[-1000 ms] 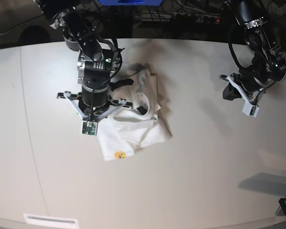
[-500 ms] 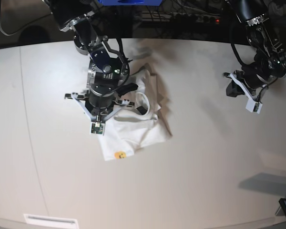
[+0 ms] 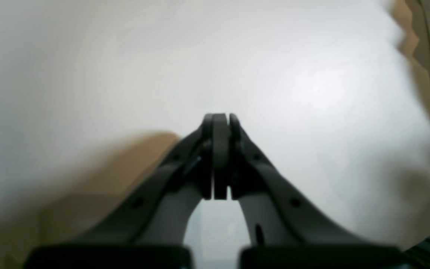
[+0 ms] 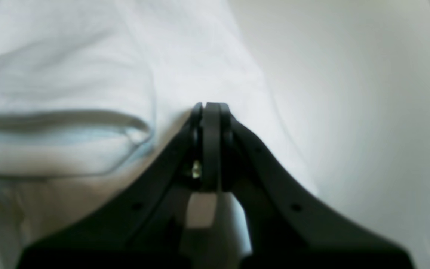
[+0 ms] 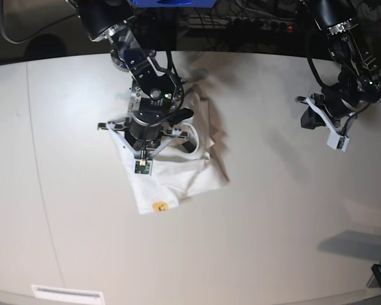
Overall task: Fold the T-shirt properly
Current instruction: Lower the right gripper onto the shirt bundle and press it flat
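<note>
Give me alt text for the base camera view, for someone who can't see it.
A white T-shirt, loosely folded into a rumpled bundle, lies on a pale table with the right gripper above it, shut. The left gripper is over bare table far off to the view's right, also shut.

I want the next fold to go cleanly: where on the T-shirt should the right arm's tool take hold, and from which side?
Probably the T-shirt's free corner by the small yellow print, nearest the camera in the base view. It lies flat and single on the table, away from the bunched collar. Come from the bare table beside it, low; the shut right tool would need to open first.
</note>
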### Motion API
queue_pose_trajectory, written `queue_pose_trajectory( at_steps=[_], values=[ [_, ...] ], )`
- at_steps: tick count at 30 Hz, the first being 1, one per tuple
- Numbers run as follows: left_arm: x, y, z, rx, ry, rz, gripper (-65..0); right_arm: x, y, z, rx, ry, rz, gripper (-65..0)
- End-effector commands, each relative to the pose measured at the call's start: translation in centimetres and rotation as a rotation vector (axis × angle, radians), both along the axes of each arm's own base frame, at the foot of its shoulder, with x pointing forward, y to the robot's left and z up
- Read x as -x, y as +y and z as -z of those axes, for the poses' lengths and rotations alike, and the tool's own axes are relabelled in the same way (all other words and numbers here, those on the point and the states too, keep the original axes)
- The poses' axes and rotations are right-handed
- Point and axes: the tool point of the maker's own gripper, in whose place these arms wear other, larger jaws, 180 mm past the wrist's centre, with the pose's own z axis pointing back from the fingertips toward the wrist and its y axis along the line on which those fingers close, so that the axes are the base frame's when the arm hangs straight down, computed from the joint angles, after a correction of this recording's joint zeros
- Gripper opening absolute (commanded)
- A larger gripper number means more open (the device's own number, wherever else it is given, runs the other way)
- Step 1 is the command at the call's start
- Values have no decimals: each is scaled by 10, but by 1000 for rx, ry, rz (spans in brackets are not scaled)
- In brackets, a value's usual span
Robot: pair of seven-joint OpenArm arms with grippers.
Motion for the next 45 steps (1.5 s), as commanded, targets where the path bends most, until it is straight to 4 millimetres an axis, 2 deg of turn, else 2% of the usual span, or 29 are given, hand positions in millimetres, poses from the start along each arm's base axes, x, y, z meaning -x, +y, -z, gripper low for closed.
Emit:
queue_pose_trajectory(
  at_steps=[1,12,15,21,24,29,41,45],
  values=[
    [-8,4,-12,-10,-43,7,-650,-11,5,-16,-3,-65,-5,-650],
    [-8,5,-13,-10,-46,3,-650,-16,43,-32,-18,-105,-112,-650],
    [-8,6,-13,-11,-46,2,-650,-21,44,-38,-20,-121,-112,-650],
    [-8,6,-13,-11,-46,2,-650,-22,58,-33,-127,-75,-121,-650],
    [-9,5,-13,-9,-48,1,-650,-24,60,-32,-120,-72,-128,-650],
    [-9,5,-14,-9,-49,1,-650,-24,79,-33,-96,-82,-198,-650],
    [-12,5,-15,-9,-56,1,-650,-32,87,-36,-91,-89,-215,-650],
    [-12,5,-16,-9,-57,1,-650,-32,99,-35,-179,-50,-225,-650]
  ],
)
